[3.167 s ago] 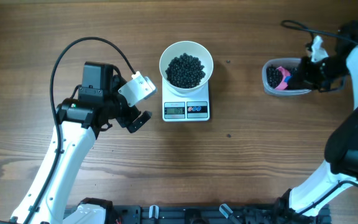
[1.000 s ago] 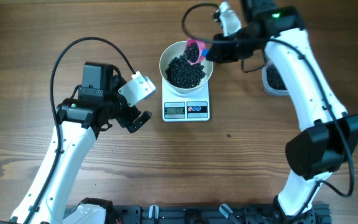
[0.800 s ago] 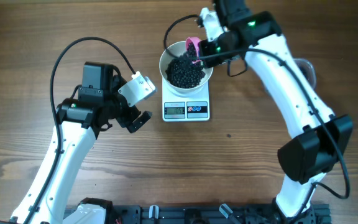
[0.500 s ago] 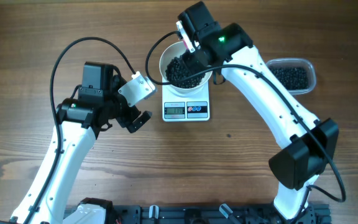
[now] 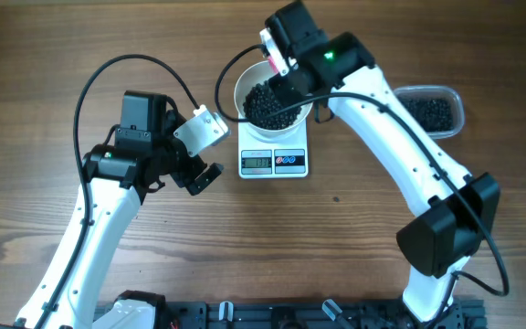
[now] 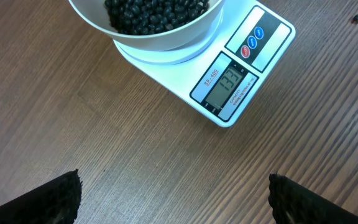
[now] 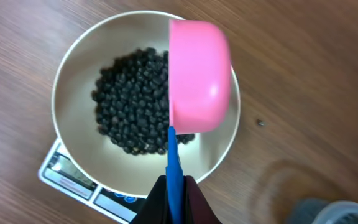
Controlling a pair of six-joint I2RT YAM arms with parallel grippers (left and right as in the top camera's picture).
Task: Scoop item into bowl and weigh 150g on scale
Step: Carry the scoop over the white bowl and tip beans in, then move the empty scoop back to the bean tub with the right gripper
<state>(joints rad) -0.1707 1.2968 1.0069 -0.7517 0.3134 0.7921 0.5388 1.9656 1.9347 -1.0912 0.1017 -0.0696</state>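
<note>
So, step: tipping the scoop (image 7: 199,74) over the bowl (image 7: 73,93); it hangs upside down, so it is likely emptied.
Right gripper (image 7: 174,193): clamped on the scoop's blue handle.
Left gripper (image 6: 176,200): spread wide, holding nothing, near the scale (image 6: 229,74).
Beans (image 7: 132,109): a mound in the bowl, more in the tub (image 5: 432,110).
Bowl: sits on the scale.
Display: seems to read 133, short of target.
Done: most of the weight, by my judgement.
Left: a small top-up, added carefully so it doesn't overshoot.
</note>
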